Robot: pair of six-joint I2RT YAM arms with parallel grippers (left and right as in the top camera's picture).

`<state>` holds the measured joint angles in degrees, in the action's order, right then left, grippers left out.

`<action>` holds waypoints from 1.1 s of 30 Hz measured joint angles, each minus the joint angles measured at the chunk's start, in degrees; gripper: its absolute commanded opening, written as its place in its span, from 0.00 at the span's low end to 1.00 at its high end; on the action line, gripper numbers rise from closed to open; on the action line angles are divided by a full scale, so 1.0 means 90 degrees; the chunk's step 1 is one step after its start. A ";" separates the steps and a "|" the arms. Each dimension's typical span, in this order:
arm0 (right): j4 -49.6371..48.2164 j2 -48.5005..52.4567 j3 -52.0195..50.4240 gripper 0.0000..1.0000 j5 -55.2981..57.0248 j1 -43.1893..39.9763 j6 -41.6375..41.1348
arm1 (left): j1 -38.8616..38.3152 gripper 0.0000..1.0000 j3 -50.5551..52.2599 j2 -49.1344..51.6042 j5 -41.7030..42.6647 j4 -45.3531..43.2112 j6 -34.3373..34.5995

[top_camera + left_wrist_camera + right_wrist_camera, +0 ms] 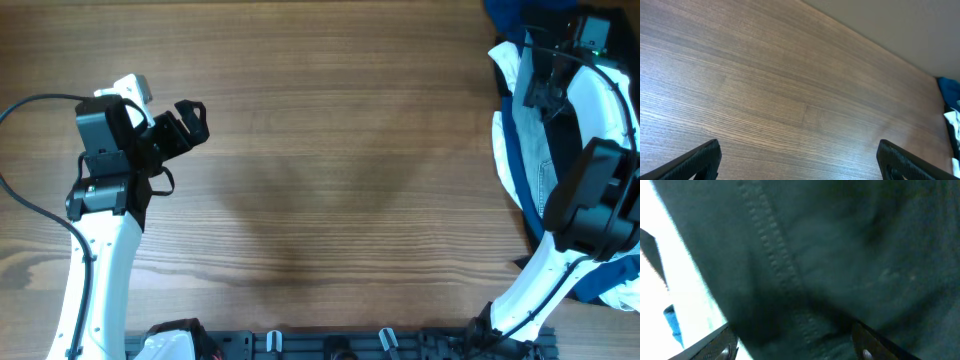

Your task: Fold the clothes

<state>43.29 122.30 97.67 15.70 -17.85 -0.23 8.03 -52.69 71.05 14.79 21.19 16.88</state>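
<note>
The right gripper (795,347) hangs over the heap at the table's (330,150) far right corner. Its jaws are parted and hold nothing, and only the two fingertips show, low in the wrist view. Dark cloth with a stitched seam, the black shorts (840,255), fills that view, too close to show their shape. From overhead the arm hides them among a white garment (503,140) and a denim garment (535,165), the white one cut off by the frame. The left gripper (802,162) stands wide open above the wood.

Wood-grain table (330,150); a heap of garments (530,170) (white, denim, navy) lies at its right edge.
</note>
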 measured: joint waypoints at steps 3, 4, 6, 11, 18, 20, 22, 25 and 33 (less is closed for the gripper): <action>-0.0022 0.0000 -0.0002 0.52 0.0000 -0.0114 -0.0010 | 0.0000 1.00 0.0000 0.0000 0.0000 0.0068 0.0000; -0.0036 0.0000 -0.0002 0.33 0.0002 -0.0138 -0.0041 | 0.0000 1.00 0.0000 0.0000 0.0000 0.0073 0.0000; -0.0034 0.0000 -0.0002 0.04 -0.0002 -0.0138 -0.0075 | 0.0000 1.00 0.0000 0.0000 0.0000 0.0075 0.0000; 0.0134 0.0000 -0.0002 0.04 -0.0238 -0.0136 -0.0095 | 0.0000 1.00 0.0000 0.0000 -0.0022 0.0068 0.0000; 0.1039 -0.0240 0.0396 0.04 -0.1943 -0.0053 0.0202 | 0.0029 1.00 0.0000 -0.0010 -0.0197 -0.0602 0.0000; 0.1307 -0.0721 0.0690 0.04 -0.2293 0.0452 0.0223 | 0.0250 1.00 0.0000 -0.0083 -0.0272 -0.0673 0.0000; 0.1387 -0.1066 0.0799 0.04 -0.2494 0.1263 0.0226 | 0.0464 1.00 0.0000 -0.0168 -0.0311 -0.0670 -0.0002; 0.1387 -0.1151 0.0831 0.04 -0.2829 0.2557 0.0216 | 0.1127 1.00 0.0000 -0.0362 -0.0335 -0.0653 -0.0002; 0.0707 -0.1149 0.0831 0.37 -0.3232 0.5702 -0.0019 | 0.2025 1.00 0.0000 -0.0384 -0.0359 -0.0121 0.0000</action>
<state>49.65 111.96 105.14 -13.39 33.47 -0.40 26.26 -52.69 67.59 11.55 20.10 16.88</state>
